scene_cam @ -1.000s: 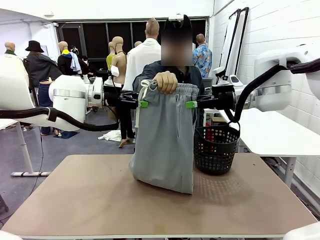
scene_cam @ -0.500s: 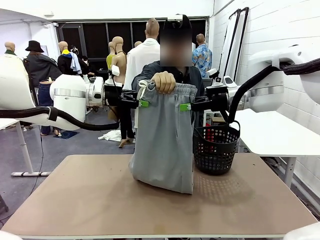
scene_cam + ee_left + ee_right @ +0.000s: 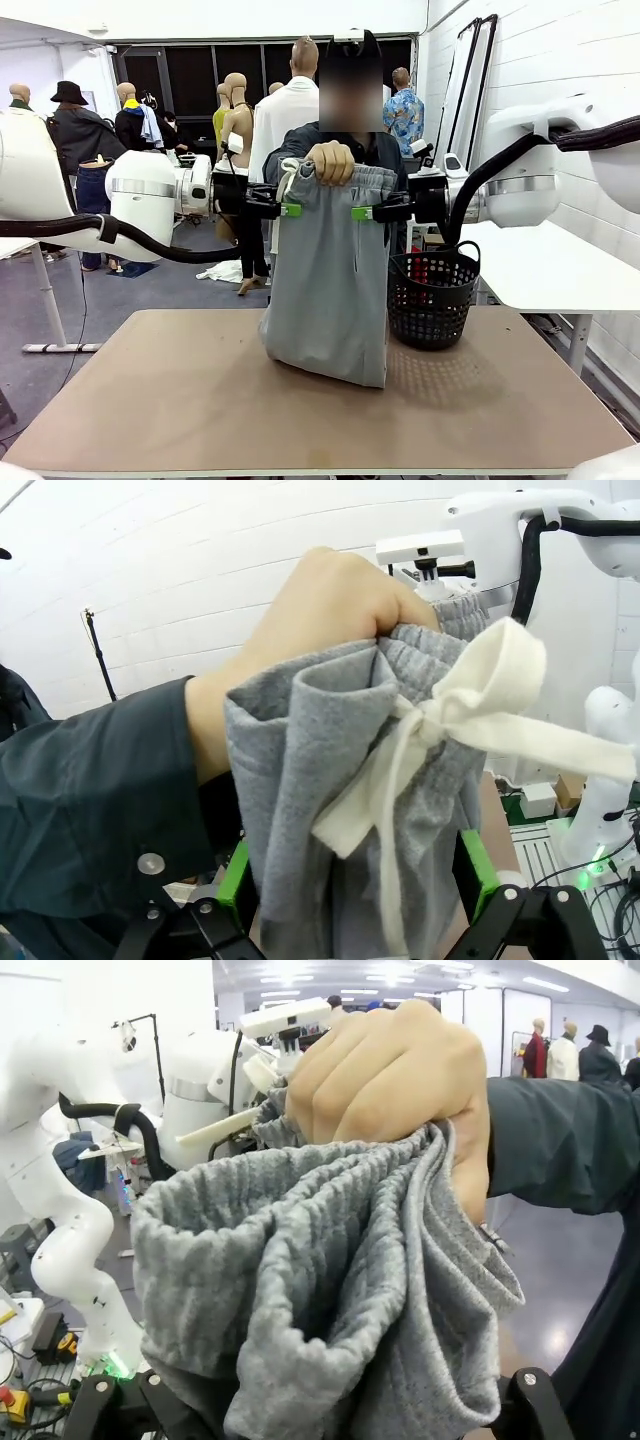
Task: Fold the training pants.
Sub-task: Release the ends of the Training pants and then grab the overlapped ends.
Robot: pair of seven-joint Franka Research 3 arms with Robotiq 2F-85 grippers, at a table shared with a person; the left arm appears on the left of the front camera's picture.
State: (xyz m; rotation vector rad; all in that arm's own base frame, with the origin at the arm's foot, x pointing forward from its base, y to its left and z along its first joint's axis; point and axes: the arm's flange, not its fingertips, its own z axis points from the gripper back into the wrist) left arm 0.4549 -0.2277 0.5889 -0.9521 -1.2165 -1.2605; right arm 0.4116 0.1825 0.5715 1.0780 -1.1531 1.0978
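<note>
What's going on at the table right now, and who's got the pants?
A person's hand holds the training pants up by the bunched waistband, with their lower end resting on the table. The left gripper and right gripper sit at either side of the waistband, both open, with cloth between their fingers but not clamped. A black basket stands beside the pants.
</note>
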